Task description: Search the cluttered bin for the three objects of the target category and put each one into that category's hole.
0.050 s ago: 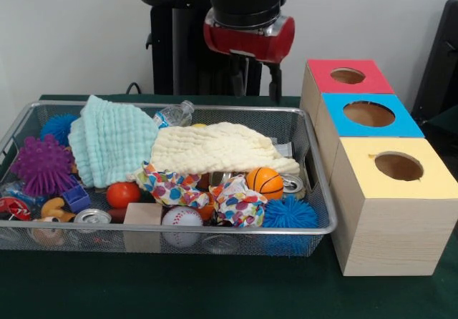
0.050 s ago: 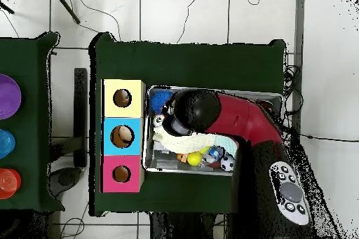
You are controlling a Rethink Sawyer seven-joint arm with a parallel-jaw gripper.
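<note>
Beside the bin (image 1: pixel 320 219), three unlabelled boxes (image 1: pixel 390 212).

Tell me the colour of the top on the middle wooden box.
Blue. The middle box has a blue top with a round hole, clearest in the front view.
</note>
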